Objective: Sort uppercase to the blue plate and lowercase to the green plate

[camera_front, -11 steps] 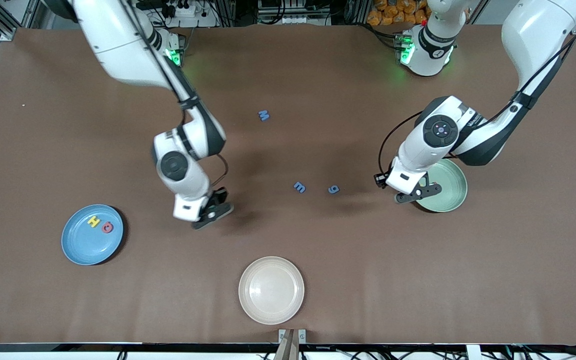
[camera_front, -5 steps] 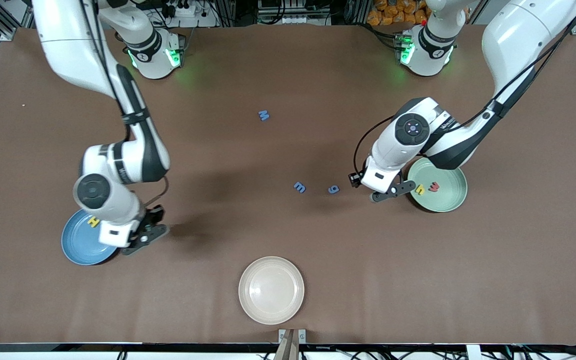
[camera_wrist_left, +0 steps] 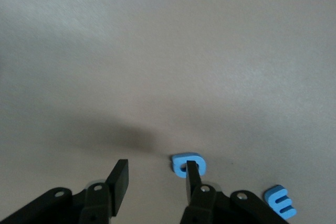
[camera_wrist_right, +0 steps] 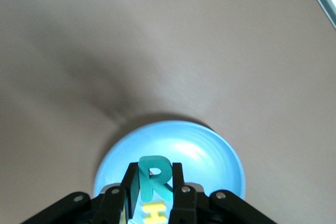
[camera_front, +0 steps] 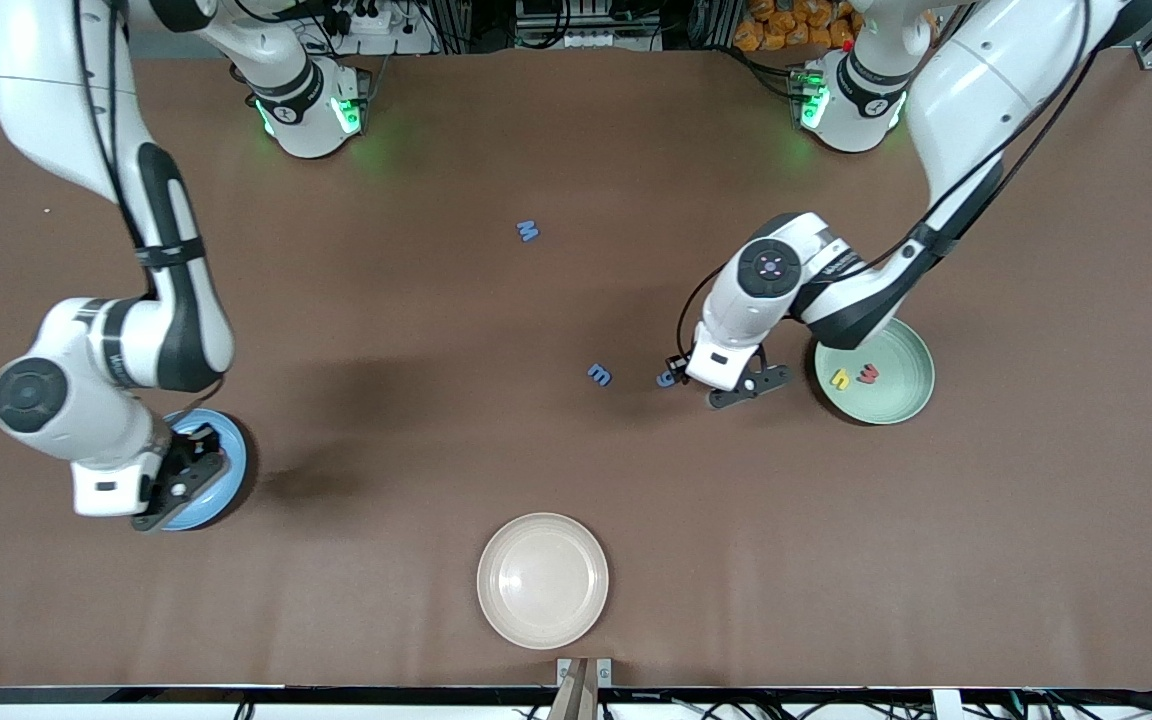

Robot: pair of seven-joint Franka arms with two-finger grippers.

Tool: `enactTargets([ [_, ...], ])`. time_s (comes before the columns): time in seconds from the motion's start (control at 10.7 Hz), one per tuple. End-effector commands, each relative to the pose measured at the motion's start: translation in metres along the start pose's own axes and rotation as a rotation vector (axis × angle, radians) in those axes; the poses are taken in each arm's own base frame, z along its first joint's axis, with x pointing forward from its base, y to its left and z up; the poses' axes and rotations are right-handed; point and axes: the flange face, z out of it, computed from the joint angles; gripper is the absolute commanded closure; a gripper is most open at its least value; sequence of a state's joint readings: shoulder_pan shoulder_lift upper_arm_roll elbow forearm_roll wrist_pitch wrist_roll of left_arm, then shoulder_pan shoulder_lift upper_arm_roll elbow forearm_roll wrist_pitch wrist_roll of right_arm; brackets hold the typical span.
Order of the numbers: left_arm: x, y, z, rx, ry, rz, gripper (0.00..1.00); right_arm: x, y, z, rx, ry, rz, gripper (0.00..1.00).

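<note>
My right gripper (camera_front: 174,485) is shut on the teal-green R (camera_wrist_right: 154,176) and holds it upright over the blue plate (camera_front: 226,470). The plate also shows in the right wrist view (camera_wrist_right: 210,153), with the yellow H (camera_wrist_right: 153,213) lying in it; the red Q is hidden. My left gripper (camera_front: 731,388) is open and low over the table, with one finger (camera_wrist_left: 193,177) right at the blue g (camera_wrist_left: 180,161), which also shows in the front view (camera_front: 666,379). The blue m (camera_front: 599,375) lies beside it. The blue M (camera_front: 528,231) lies nearer the bases. The green plate (camera_front: 906,395) holds the yellow h (camera_front: 841,379) and the red w (camera_front: 868,373).
A cream-white plate (camera_front: 543,580) stands near the front edge of the table at its middle. The brown table between the plates has blue letters lying on it.
My right arm swung from mid-table toward its own end, carrying the R over the blue plate. My left gripper moved from the green plate's edge to the blue g.
</note>
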State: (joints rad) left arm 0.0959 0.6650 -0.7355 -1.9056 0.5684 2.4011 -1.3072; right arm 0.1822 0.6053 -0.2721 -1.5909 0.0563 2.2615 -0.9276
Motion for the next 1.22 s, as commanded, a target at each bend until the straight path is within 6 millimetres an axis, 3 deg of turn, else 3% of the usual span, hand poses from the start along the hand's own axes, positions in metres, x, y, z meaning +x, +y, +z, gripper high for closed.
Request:
enactTargets([
  [0.0,-0.002,0.014,0.001,-0.010,0.018,-0.010,0.48,-0.009,0.011,-0.001,0.010,0.008,-0.021,0.00],
  [0.66,0.002,0.026,0.024,-0.002,0.042,-0.036,0.49,-0.007,-0.006,0.005,0.076,-0.031,-0.024,0.00],
  [0.94,-0.001,0.028,0.031,-0.017,0.032,-0.039,0.50,-0.016,-0.014,0.006,0.160,-0.003,0.082,0.00],
  [1.03,-0.002,0.028,0.032,-0.015,0.032,-0.038,0.50,-0.013,-0.021,0.003,0.178,-0.016,0.154,0.00],
  [1.12,-0.002,0.028,0.033,-0.013,0.033,-0.046,0.50,0.001,-0.042,-0.004,0.198,-0.034,0.189,0.00],
])
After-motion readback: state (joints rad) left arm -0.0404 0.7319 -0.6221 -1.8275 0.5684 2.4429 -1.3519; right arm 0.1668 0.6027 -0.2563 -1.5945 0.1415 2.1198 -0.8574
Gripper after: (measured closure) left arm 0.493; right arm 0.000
